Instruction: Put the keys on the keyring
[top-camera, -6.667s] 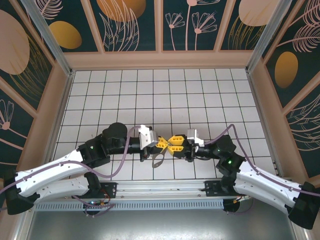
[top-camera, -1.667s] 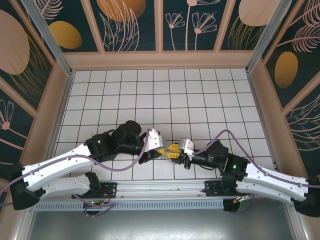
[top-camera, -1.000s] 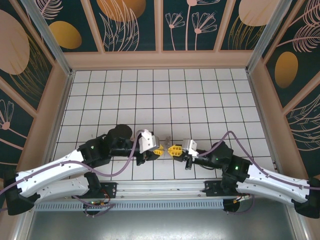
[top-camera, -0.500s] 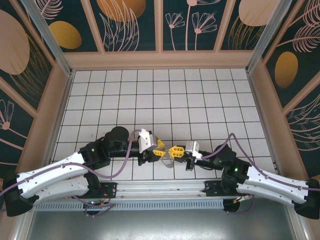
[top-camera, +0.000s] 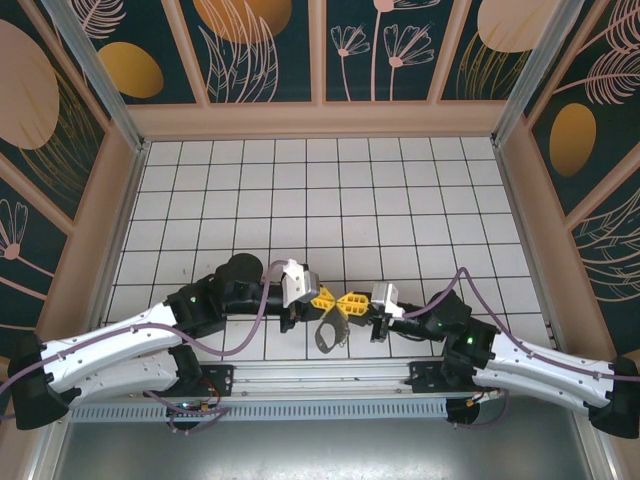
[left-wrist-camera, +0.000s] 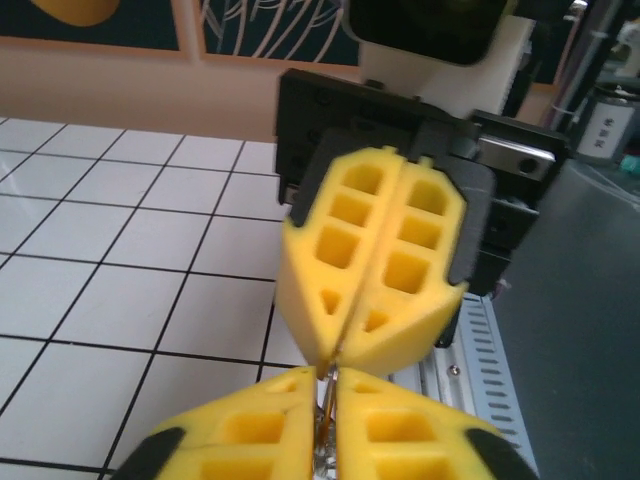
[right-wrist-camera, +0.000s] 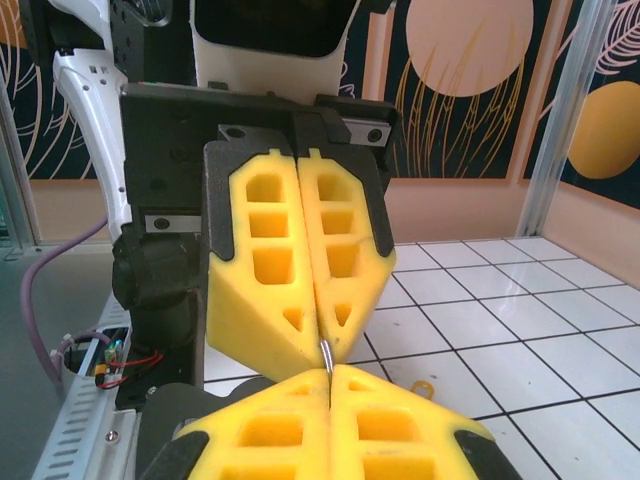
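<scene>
Closing on the ring is the fresh change. From above, the left gripper (top-camera: 322, 298) has its yellow fingers pressed together, tip to tip with the right gripper (top-camera: 352, 303). The keyring (top-camera: 335, 324) and its silvery keys (top-camera: 324, 342) hang from that meeting point over the tiled table (top-camera: 300, 190), towards its near edge. A second ago the grippers stood apart; half a second ago they had met, but the ring sat tucked closer beneath them. With both now sharing the loop, it looks ready to be pried open.

On the left wrist, its own fingers (left-wrist-camera: 250, 430) pinch a thin metal sliver, probably the ring's wire, though the blur makes this uncertain. The right gripper opposite is clamped too.

On the right wrist, a wire shows between the meeting tips. A small brass-gold key (right-wrist-camera: 425, 385) lies loose on a tile beyond, not yet threaded.
</scene>
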